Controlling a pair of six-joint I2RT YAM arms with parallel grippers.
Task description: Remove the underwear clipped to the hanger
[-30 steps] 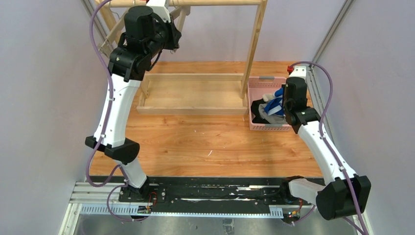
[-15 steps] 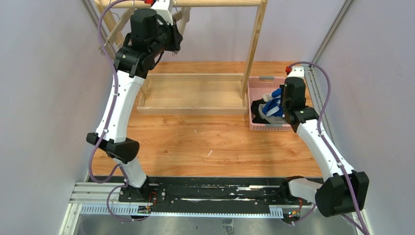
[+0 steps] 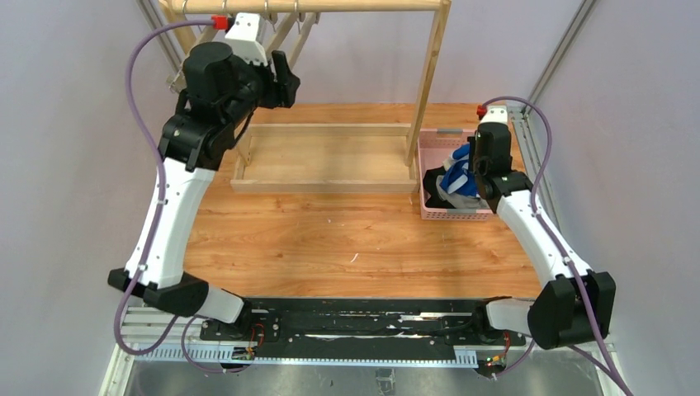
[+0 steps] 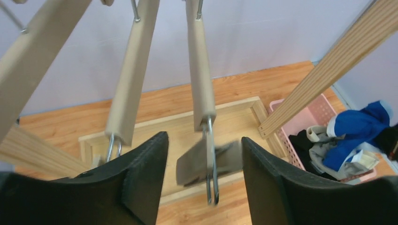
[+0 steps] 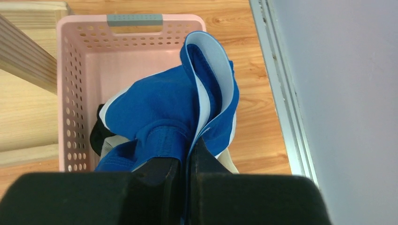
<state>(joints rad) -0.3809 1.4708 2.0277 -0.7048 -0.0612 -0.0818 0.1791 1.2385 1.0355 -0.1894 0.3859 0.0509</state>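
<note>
Basket contents come first: the pink basket (image 5: pixel 63 70) sits directly below and ahead of the right pincer (image 5: pixel 187 157), and it holds a small heap of cloth. The black underwear (image 5: pixel 96 133) lies low against the basket's left wall, to the left of the fingers. The grey underwear (image 4: pixel 324 152) is bunched beside it (only a pale sliver of it shows from the right wrist). The blue underwear (image 5: pixel 159 112) rides on top. Its white trim and one blue fold are clamped between the right pincer's two fingers, which are pressed tight on the cloth. The rest of the blue piece spills forward from the fingertips over the basket's inside. Whether its lower folds rest on the heap cannot be told.

The left pincer (image 4: pixel 202 140) is up at the wooden rack (image 3: pixel 429 82), with its jaws spread wide and gripping nothing. Two wooden hangers (image 4: pixel 129 93) slant down toward it from above. A metal clip (image 4: pixel 211 164) at the end of the nearer hanger dangles in the gap between the two fingers; it is blurred, and contact with either one cannot be judged. Below that pincer lies the rack's shallow wooden base frame (image 4: pixel 244 105), and the basket stands off to its right.
</note>
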